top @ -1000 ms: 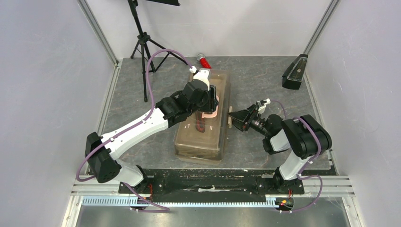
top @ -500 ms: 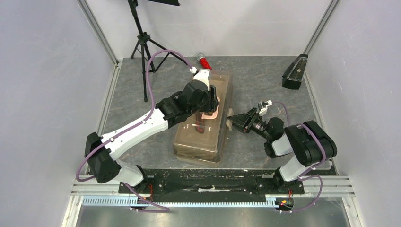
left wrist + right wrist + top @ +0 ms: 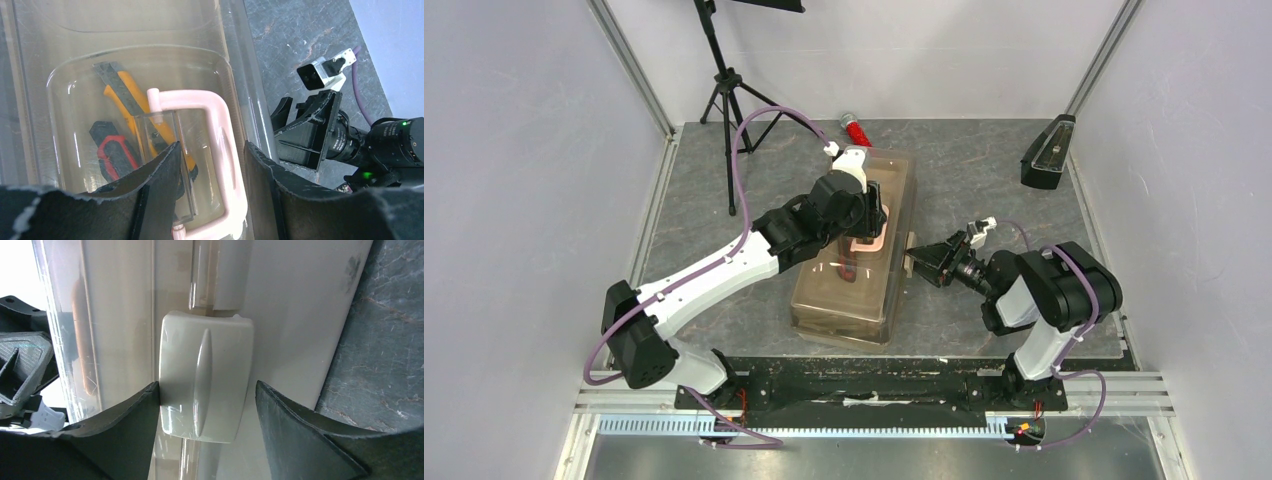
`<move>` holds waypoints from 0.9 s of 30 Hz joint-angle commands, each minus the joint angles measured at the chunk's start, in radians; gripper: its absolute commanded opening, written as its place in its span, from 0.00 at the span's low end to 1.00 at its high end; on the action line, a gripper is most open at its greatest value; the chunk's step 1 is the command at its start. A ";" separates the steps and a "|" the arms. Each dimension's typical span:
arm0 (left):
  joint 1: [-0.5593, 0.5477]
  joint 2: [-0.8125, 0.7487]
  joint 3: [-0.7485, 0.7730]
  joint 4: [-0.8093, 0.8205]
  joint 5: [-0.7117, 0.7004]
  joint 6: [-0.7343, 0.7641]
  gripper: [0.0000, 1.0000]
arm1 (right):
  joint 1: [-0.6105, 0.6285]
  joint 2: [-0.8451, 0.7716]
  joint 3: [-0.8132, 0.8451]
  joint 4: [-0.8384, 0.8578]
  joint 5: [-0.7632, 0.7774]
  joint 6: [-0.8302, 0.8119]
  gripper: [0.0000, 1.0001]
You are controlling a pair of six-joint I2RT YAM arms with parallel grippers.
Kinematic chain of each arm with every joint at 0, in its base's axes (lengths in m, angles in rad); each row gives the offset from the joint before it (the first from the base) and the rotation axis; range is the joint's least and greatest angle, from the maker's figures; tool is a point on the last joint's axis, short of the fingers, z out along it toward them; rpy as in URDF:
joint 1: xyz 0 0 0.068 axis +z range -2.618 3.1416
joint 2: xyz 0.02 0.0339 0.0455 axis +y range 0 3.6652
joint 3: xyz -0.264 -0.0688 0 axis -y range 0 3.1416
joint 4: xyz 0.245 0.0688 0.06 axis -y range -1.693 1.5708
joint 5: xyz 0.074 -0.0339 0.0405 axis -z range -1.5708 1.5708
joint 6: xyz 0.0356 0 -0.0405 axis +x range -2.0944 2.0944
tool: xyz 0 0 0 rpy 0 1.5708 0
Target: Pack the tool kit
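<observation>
At the middle of the bench [image 3: 984, 170] stands the tool kit [image 3: 844, 300], long side running away from us, lid down. Through the clear lid we see the orange utility knife [image 3: 125, 95] and the red utility knife [image 3: 117, 155] lying inside, under the handle [image 3: 227, 150].

We judge the step in hand to be fastening the lid. The right end effector [image 3: 207, 384] is at the cream latch [image 3: 205, 375] on the box's right wall. Its jaws are wide apart with the latch between them: the left finger is against the latch's edge, the right finger just beside it, and we see no clamping. To do this well, we would push square onto the raised ridge at the latch's middle so it swings flat against the wall, not skid along its side. The box may slide leftward under that push, so the other arm should bear down on the lid to hold the seam shut while the latch seats.

The left end effector [image 3: 211, 146] hangs over the lid, about half open, straddling one bar of the handle. The outer finger is close against the bar; the inner finger stands off it, so we read no firm hold.

The left arm reaches diagonally forward from its base, wrist bent downward over the box. The right arm is folded, elbow back at the right, forearm low and level, pointing left at the wall.
</observation>
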 commanded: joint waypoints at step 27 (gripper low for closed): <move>-0.010 0.007 -0.039 -0.072 0.019 -0.042 0.55 | -0.054 -0.220 -0.010 -0.045 -0.013 -0.211 0.98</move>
